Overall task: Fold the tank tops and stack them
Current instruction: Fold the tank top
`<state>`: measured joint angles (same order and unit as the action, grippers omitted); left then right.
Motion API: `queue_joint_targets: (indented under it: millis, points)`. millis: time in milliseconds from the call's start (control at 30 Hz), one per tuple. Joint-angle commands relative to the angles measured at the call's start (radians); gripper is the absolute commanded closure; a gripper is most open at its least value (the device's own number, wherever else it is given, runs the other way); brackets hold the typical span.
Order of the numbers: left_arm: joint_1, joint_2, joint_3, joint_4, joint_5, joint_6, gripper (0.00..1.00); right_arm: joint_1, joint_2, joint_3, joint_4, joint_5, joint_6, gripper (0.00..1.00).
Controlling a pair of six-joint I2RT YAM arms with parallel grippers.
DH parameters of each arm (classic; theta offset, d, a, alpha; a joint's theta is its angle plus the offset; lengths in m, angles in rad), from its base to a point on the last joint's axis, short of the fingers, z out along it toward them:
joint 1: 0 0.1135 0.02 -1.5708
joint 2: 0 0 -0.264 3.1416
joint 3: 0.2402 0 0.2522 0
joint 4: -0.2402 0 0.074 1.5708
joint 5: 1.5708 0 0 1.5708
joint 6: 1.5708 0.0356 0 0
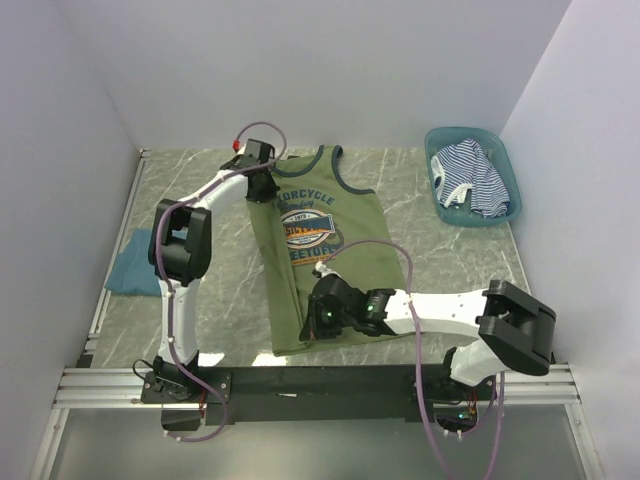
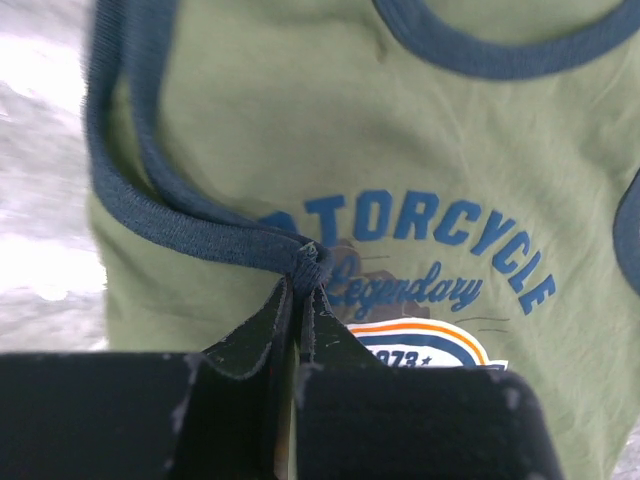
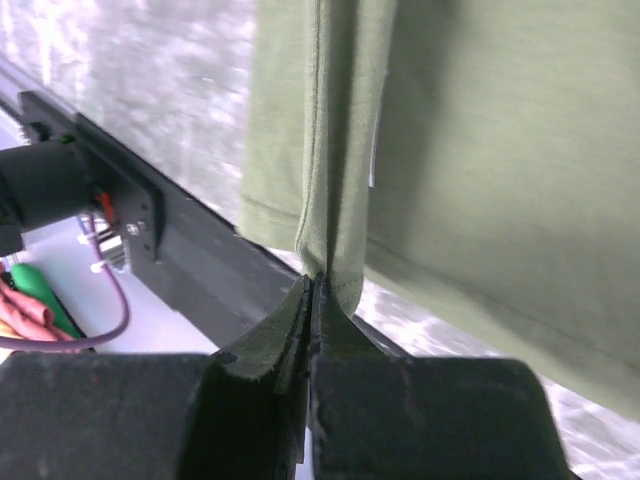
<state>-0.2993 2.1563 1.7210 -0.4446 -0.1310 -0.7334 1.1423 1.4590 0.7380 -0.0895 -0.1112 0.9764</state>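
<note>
While you look down from the top camera, the olive-green tank top (image 1: 325,215) lies flat at the centre of the bench (image 1: 450,260), neckline toward 12 o'clock and hem toward 6. Your left fingers (image 1: 266,186) (image 2: 285,322) are clenched on its navy-trimmed armhole edge (image 2: 180,225) at the garment's 11 o'clock corner, the trim bunched between the tips. Your right fingers (image 1: 320,318) (image 3: 298,322) are pinched tight on the hem (image 3: 300,235) at the 7 o'clock corner, with a fold of green cloth running up from them. Between the two grips, the shirt's 9 o'clock side is gathered in a ridge. The teal-blue tank top (image 1: 128,268) lies at 9 o'clock on the bench, apart from the olive one. The striped tank top (image 1: 468,180) sits crumpled in the teal basket (image 1: 512,175) at 2 o'clock.
</note>
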Motion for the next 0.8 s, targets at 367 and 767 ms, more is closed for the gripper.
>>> queue_joint_targets:
  millis: [367, 767]
  points:
    - [-0.058, 0.04, 0.098, 0.034, -0.028, -0.034, 0.99, -0.058, -0.172, -0.192, 0.063, 0.044, 0.056, 1.0]
    - [-0.078, 0.082, 0.107, 0.075, 0.03, -0.014, 0.94, -0.076, -0.201, -0.259, 0.077, 0.048, 0.085, 1.0]
